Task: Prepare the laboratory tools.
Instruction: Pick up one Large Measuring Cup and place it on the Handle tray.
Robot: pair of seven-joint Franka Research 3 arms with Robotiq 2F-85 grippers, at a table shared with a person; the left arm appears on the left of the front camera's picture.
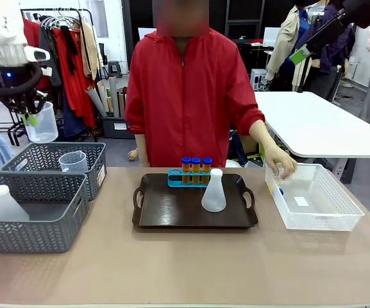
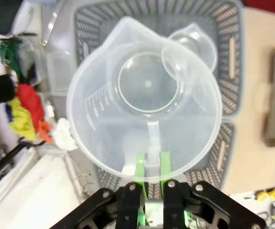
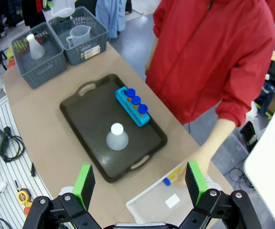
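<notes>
My left gripper (image 1: 32, 114) hangs high over the far grey basket, shut on the rim and handle side of a clear measuring beaker (image 1: 42, 126). In the left wrist view the green fingertips (image 2: 140, 164) pinch the beaker (image 2: 147, 95) wall, and a second beaker (image 2: 190, 45) stands in the basket below. Three orange tubes with blue caps (image 1: 196, 165) stand in a blue rack on the dark tray (image 1: 172, 215), next to a white conical flask (image 1: 213, 191). Another flask (image 1: 8, 202) sits in the near grey basket. My right gripper (image 3: 140, 183) is open, high up off to the right of the tray (image 3: 80, 114).
Two grey woven baskets (image 1: 37, 224) (image 1: 98, 168) stand at the table's left. A white mesh basket (image 1: 313, 221) sits at the right, with the person's hand (image 1: 279, 163) reaching into its far corner. The table's front strip is bare.
</notes>
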